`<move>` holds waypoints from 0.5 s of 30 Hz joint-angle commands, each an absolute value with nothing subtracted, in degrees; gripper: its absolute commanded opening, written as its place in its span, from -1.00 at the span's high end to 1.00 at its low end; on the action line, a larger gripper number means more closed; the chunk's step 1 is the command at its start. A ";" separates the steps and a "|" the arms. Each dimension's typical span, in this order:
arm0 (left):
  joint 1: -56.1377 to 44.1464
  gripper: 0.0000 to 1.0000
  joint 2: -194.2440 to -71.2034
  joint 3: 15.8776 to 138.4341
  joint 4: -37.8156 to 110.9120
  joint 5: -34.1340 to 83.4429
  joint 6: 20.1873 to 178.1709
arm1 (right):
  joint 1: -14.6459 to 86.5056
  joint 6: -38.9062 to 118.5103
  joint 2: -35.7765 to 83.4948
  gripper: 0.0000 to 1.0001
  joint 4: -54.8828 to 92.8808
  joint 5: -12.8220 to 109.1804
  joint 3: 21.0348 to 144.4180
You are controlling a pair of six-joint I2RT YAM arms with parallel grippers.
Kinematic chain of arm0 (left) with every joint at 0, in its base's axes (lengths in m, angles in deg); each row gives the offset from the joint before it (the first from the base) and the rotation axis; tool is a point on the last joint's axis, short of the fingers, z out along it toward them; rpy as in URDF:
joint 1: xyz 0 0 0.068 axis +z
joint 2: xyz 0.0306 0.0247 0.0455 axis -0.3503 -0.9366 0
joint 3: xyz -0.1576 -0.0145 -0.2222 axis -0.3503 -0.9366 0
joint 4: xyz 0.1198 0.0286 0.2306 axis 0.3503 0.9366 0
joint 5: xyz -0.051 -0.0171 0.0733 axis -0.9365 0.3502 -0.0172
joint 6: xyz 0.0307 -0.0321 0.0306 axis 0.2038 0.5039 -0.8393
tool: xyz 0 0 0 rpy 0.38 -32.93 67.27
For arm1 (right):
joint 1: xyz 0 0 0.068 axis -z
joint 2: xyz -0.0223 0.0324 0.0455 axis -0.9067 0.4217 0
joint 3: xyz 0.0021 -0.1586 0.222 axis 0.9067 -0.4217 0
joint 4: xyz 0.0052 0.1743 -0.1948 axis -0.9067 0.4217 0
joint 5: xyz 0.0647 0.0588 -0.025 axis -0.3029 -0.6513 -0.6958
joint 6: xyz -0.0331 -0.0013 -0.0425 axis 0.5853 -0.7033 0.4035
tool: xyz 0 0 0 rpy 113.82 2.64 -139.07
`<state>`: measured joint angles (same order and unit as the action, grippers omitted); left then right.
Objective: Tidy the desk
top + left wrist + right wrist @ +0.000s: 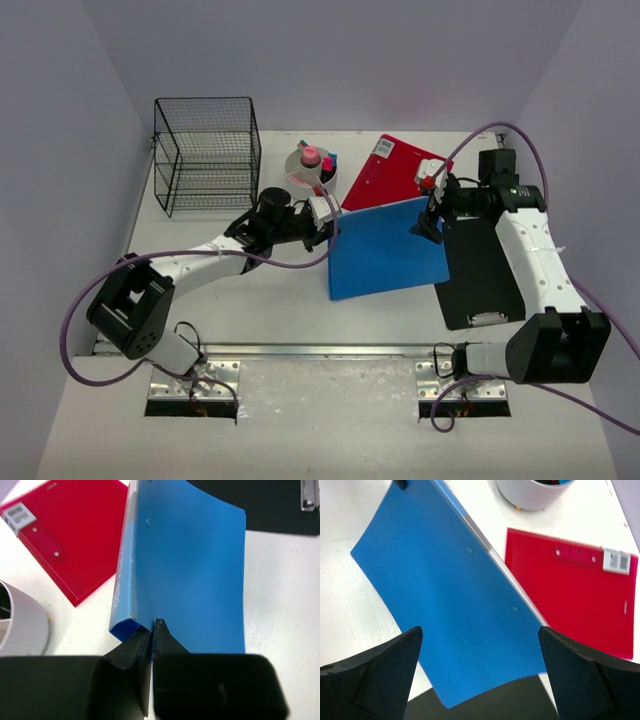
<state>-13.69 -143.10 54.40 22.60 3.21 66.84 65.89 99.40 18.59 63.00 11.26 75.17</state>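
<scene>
A blue folder (385, 250) is held up above the middle of the desk (260, 310), overlapping the red folder (385, 172) and the black clipboard (482, 270). My left gripper (332, 232) is shut on the blue folder's left edge. In the left wrist view its jaws (152, 627) pinch the cover (190, 565) right beside the spine corner. My right gripper (428, 226) hovers open over the folder's right edge. In the right wrist view its fingertips (480, 630) stand wide apart above the blue cover (445, 600), with nothing between them.
A black wire basket (205, 155) stands at the back left. A white pen cup (308, 168) with markers sits behind my left gripper. The red folder (570, 585) lies at the back and the black clipboard (490, 702) on the right. Lavender walls enclose the desk.
</scene>
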 commanded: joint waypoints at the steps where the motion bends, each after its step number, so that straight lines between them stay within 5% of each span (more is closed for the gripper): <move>1: -15.24 1.00 -137.15 53.50 24.27 1.63 53.23 | 60.53 111.81 18.68 -0.97 65.54 10.02 75.54; 11: -19.49 1.00 -126.83 53.46 28.00 3.41 39.74 | 57.03 109.11 20.91 -0.97 61.35 12.47 76.51; 15: -20.09 1.00 -122.64 53.33 27.78 7.28 38.69 | 56.29 110.78 17.90 -0.39 64.58 12.31 73.88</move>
<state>-19.38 -127.62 53.26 29.32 3.45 44.32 57.36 108.71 21.35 63.18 12.96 75.14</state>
